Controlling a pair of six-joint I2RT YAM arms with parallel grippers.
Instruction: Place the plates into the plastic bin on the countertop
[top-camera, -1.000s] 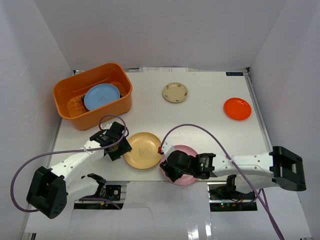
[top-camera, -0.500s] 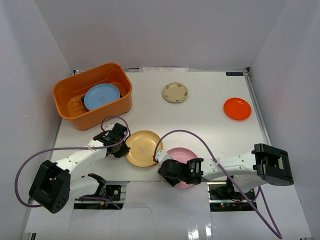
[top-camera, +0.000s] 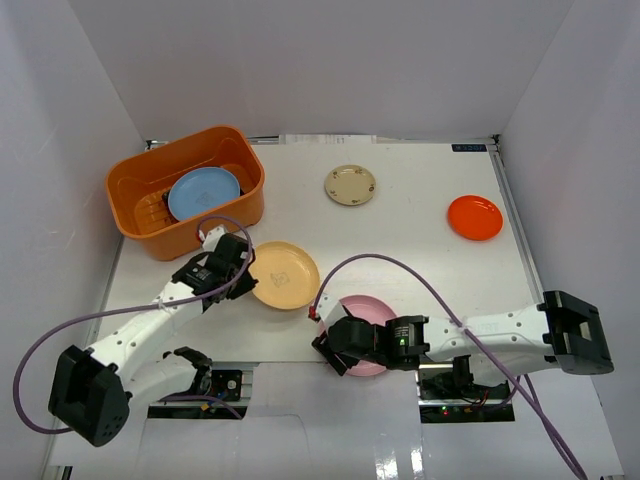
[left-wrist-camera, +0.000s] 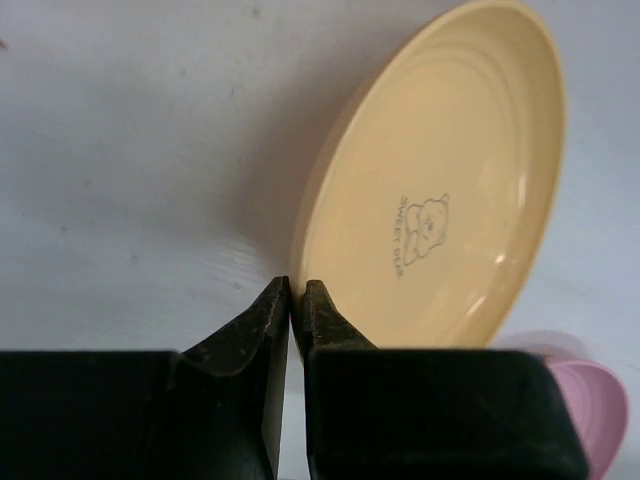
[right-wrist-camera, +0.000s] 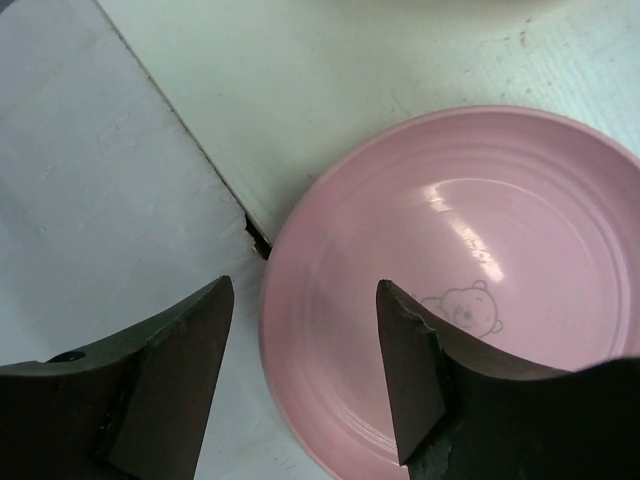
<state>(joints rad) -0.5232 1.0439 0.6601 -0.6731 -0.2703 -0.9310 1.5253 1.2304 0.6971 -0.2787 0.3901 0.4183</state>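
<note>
Here the left gripper pinched the rim of the yellow plate, needing a firm, level carry into the orange plastic bin; the right gripper stood spread.

You can see a short line of grey letters on the round yellow plastic plate, printed right beside a little bear drawing. The first word looks like "SWEET". The rest is too small for you to read. The round pink plastic plate has a bear face drawn on it too, but no letters you can make out. At the far right edge of the white counter sits a small blue label, and its writing is too tiny to read.
</note>
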